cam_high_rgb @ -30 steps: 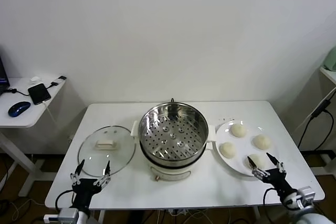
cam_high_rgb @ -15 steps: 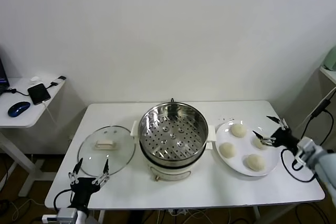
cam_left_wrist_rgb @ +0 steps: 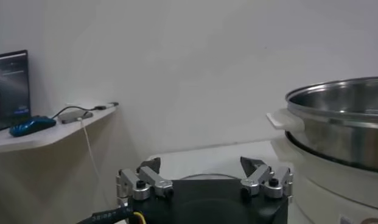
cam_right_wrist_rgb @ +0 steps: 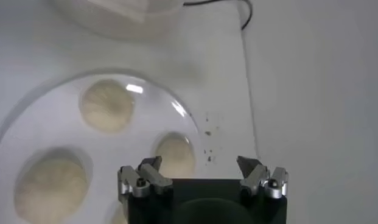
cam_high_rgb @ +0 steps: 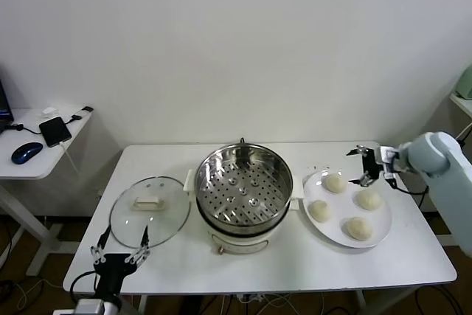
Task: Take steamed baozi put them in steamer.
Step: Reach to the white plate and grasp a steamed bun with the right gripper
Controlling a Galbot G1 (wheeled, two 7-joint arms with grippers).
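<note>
1. Four baozi (cam_high_rgb: pixel 335 183) sit on the plate (cam_high_rgb: pixel 383 220), right of the steamer (cam_high_rgb: pixel 243 189) at counter (cam_high_rgb: pixel 295 267) centre; none in the steamer yet.
2. Right gripper (cam_high_rgb: pixel 364 164) hovers at the far right edge of the plate, jaws apart, empty. Risk: it looks offset from the far bun, so a straight descent may clip the plate rim or nudge the bun instead of straddling it.
3. Buns look soft; a hard close could dent or tear one, a weak one could drop it in transit.
4. Steamer wall is tall; a low carry may hit its rim.
5. Left gripper (cam_high_rgb: pixel 118 249) waits at the near left counter edge by the lid (cam_high_rgb: pixel 150 212), jaws apart.
</note>
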